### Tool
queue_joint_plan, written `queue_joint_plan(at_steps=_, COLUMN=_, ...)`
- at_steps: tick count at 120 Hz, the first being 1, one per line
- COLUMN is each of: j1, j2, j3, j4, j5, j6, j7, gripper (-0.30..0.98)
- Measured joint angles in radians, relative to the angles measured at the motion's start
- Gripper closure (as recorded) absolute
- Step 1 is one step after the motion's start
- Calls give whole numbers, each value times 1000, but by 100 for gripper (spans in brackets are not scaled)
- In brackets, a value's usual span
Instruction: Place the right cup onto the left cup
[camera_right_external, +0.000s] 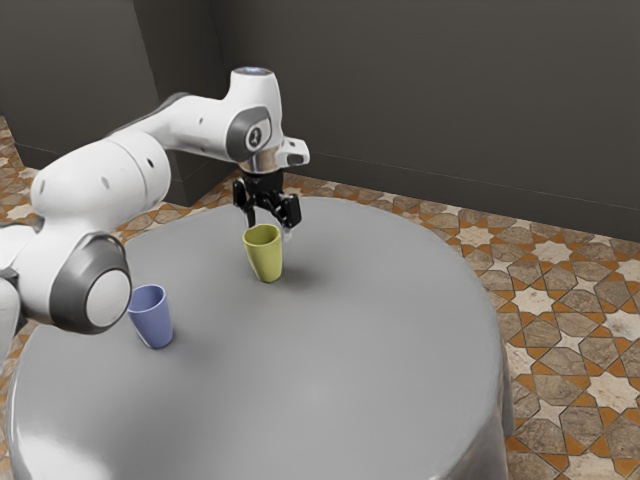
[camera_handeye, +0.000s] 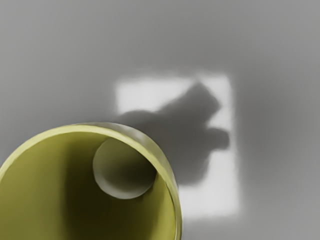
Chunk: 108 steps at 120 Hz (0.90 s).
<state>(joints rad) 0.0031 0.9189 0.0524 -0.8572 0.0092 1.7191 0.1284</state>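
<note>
The black gripper (camera_right_external: 270, 221) hangs over the far part of the table, its fingers spread apart, at or just above the rim of the yellow-green cup (camera_right_external: 264, 254). That cup stands upright; its open mouth and round bottom are seen from above in the wrist view, where the cup (camera_handeye: 120, 167) lies close under the hand. How the fingertips stand in depth against the rim I cannot tell. The blue cup (camera_right_external: 152, 318) is upright too, nearer the exterior view's left, beside the arm's large joint.
Both cups share a round table with a grey cloth (camera_right_external: 340, 370). The arm reaches over its far left part in the exterior view. A dark wall stands behind, and patterned floor tiles surround the table.
</note>
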Motion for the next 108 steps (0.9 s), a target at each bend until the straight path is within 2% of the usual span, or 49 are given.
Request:
queue_joint_plan(at_steps=69, j1=0, j2=40, j3=-8, j4=8, j5=0, j6=13, j7=3, gripper=1)
queue_joint_plan(at_steps=108, j1=0, j2=47, j3=-7, j4=8, j5=0, j6=20, j7=3, gripper=26)
